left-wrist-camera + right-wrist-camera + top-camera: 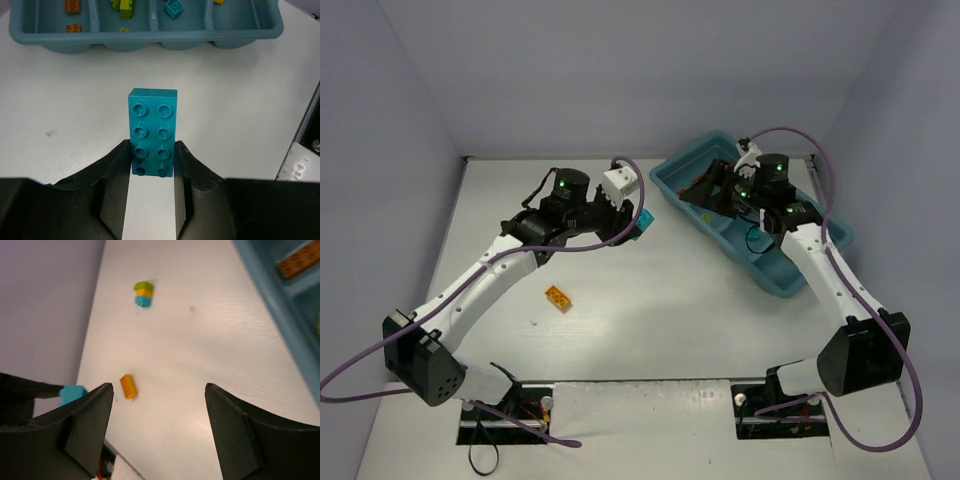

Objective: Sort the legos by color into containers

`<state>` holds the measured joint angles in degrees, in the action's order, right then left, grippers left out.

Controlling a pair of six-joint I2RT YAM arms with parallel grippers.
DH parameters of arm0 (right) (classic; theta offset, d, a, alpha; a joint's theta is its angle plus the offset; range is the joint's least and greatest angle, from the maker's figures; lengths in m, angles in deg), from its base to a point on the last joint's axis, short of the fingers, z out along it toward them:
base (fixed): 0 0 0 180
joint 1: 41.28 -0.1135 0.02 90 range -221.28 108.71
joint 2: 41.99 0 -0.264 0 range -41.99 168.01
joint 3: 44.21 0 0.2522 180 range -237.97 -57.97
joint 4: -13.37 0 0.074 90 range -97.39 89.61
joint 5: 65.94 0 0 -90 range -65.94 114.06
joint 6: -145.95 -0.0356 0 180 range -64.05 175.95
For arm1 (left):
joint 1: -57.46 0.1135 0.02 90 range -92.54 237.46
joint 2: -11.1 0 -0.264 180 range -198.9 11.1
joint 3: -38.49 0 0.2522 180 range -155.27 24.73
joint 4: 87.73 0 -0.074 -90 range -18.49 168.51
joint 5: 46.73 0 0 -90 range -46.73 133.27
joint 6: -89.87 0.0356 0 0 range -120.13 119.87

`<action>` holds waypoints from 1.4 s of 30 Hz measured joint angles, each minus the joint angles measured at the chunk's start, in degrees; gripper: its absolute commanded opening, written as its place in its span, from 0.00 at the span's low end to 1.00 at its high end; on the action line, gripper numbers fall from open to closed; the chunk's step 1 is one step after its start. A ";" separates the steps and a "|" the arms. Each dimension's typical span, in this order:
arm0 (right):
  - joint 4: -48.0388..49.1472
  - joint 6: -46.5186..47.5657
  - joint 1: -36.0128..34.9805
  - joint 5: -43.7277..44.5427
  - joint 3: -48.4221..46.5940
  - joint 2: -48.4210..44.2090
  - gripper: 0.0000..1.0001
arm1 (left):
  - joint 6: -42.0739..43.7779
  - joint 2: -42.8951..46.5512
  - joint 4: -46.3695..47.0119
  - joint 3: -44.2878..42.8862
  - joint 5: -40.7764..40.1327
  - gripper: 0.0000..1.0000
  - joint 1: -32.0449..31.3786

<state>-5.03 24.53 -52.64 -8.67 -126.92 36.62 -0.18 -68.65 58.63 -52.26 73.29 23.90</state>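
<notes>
My left gripper (152,162) is shut on a cyan two-by-four lego (152,131) and holds it above the table, short of the teal tray (150,40). In the top view this gripper (636,224) and its lego (645,221) are left of the tray (786,284). The tray's compartments hold brown-orange (72,6), lime green (123,8), cyan (174,7) and yellow (218,1) legos. My right gripper (157,390) is open and empty, above the tray's left end (705,192). A yellow-orange lego (558,298) lies on the table and also shows in the right wrist view (128,386).
A green, yellow-orange and cyan stack (144,293) stands on the table near the back wall; the top view does not show it. The tray's edge (280,300) with a brown-orange lego (300,262) shows at the right wrist view's right side.
</notes>
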 measured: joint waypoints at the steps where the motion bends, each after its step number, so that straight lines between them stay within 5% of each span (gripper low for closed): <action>1: 0.48 -0.81 -1.16 -1.05 -0.52 0.46 0.72 | 0.55 0.48 0.28 0.37 -1.03 0.00 -0.37; 19: 4.48 -4.79 -14.32 -6.08 -6.10 6.29 0.68 | 3.10 1.25 1.20 0.87 -7.69 0.00 -2.49; 23: 4.46 -4.59 -15.58 -6.51 -6.10 6.60 0.54 | 3.52 1.09 1.16 0.87 -8.63 0.00 -2.49; 28: 4.35 -4.13 -16.13 -6.10 -6.05 6.62 0.25 | 3.91 0.76 0.79 0.87 -8.76 0.00 -2.49; 32: 4.37 -4.35 -16.09 -5.75 -6.05 7.23 0.00 | 4.20 0.72 0.52 0.83 -9.35 0.11 -2.47; 39: 3.78 -2.03 -16.11 -4.57 -6.05 8.00 0.00 | 4.39 0.61 -0.02 0.83 -10.12 0.67 -2.49; 42: 2.78 0.17 -15.13 -2.16 -6.05 8.28 0.00 | 3.93 0.63 0.35 0.94 -11.08 0.74 -2.49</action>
<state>-2.26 24.70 -67.76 -10.83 -132.98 44.90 3.75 -68.01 58.98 -51.32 62.21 21.41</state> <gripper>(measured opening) 0.247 0.709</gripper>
